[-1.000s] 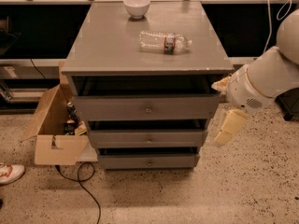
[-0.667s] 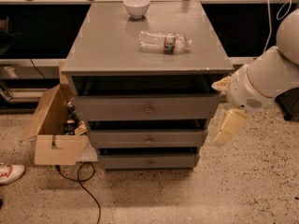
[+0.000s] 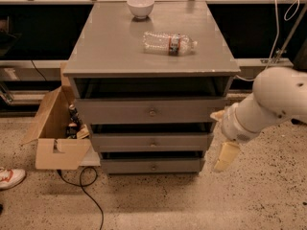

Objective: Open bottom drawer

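Observation:
The bottom drawer (image 3: 144,166) is the lowest and narrowest grey front of the cabinet (image 3: 96,51), with a tiny round knob (image 3: 153,166) at its middle. It sits under the middle drawer (image 3: 152,142) and the top drawer (image 3: 151,112). My gripper (image 3: 221,137) hangs off the cabinet's right side, about level with the middle drawer. It is open and empty. Its lower cream finger (image 3: 225,156) points down beside the bottom drawer's right end and touches nothing. The white arm (image 3: 278,97) reaches in from the right.
A white bowl (image 3: 140,6) and a lying plastic bottle (image 3: 169,43) sit on the cabinet top. An open cardboard box (image 3: 55,131) with bottles stands at the cabinet's left. A black cable (image 3: 81,181) and a shoe (image 3: 9,178) lie on the speckled floor.
My arm and gripper have dropped a little lower beside the cabinet's right edge. The drawers have not moved.

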### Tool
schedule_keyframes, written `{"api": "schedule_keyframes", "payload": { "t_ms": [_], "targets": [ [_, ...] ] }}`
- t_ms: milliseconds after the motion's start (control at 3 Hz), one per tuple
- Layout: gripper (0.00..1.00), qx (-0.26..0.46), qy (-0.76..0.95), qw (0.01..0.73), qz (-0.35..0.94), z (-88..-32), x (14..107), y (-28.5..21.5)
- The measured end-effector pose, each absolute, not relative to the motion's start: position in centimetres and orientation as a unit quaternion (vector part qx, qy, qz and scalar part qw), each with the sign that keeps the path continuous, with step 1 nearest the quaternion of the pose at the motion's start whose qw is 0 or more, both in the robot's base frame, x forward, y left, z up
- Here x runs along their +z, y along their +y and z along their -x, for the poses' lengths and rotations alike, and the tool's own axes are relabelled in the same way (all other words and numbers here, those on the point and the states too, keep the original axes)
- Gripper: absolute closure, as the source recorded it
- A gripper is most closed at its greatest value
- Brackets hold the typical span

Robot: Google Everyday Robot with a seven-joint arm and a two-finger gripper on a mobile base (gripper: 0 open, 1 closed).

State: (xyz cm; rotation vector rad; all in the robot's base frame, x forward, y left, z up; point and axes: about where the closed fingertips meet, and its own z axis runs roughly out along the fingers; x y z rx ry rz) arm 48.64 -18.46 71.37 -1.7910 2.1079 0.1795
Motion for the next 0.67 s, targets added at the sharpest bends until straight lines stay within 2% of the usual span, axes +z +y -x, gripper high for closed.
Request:
{"api": "schedule_keyframes", "payload": {
  "t_ms": [667],
  "targets": [
    [0.0, 0.101, 0.737, 0.188, 0.641, -49.7, 61.2, -18.3]
  ]
}}
